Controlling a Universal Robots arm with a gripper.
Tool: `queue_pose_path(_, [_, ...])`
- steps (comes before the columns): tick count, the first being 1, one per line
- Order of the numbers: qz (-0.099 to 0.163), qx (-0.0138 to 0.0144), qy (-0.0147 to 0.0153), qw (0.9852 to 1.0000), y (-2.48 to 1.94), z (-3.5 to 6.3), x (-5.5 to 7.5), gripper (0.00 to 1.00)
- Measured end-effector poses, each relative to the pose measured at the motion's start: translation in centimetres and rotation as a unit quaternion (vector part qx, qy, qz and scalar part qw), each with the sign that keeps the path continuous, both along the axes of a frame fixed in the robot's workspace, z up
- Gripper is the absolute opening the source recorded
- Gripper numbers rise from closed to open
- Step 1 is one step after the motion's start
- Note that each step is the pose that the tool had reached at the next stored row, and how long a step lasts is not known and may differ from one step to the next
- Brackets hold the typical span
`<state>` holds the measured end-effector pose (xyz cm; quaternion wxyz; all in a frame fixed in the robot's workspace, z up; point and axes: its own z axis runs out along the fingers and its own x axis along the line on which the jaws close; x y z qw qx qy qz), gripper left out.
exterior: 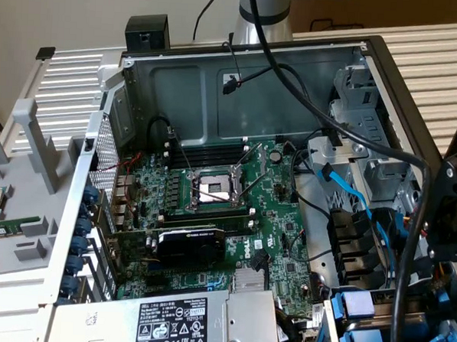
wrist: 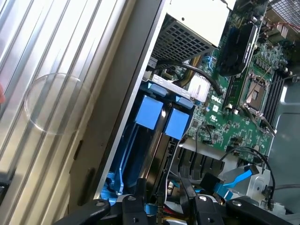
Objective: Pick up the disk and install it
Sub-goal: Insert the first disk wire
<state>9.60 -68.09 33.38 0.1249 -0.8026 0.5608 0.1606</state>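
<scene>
The disk (blue-framed) lies just beside the pincer, whose grip I cannot tell.

A computer-hardware workshop or lab: an opened desktop tower case lies sideways, its motherboard, graphics card and power supply exposed.

You see a green printed-circuit motherboard, with a black rectangular graphics card at its seven o'clock. Bright blue plastic carrier tabs sit at four o'clock, a pale ribbed striped metal panel at one o'clock. Your black gripper.
</scene>
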Motion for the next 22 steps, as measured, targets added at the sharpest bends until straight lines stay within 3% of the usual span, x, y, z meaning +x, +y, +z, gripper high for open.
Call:
queue_pose_path(11, [0.001,0.0007,0.0000,1.0000,0.00,-0.01,0.10,0.42])
queue_pose_path(14, [0.001,0.0069,0.0000,1.0000,-0.01,-0.01,0.11,0.42])
queue_pose_path(16, [0.000,0.0184,-0.0001,0.9998,-0.05,-0.01,0.12,0.42])
queue_pose_path(17, [-0.001,0.0227,-0.0002,0.9997,-0.06,-0.02,0.12,0.42])
queue_pose_path(18, [-0.001,0.0243,-0.0002,0.9997,-0.08,-0.01,0.12,0.42])
queue_pose_path(22, [-0.007,0.0248,-0.0003,0.9997,-0.25,-0.01,0.12,0.42])
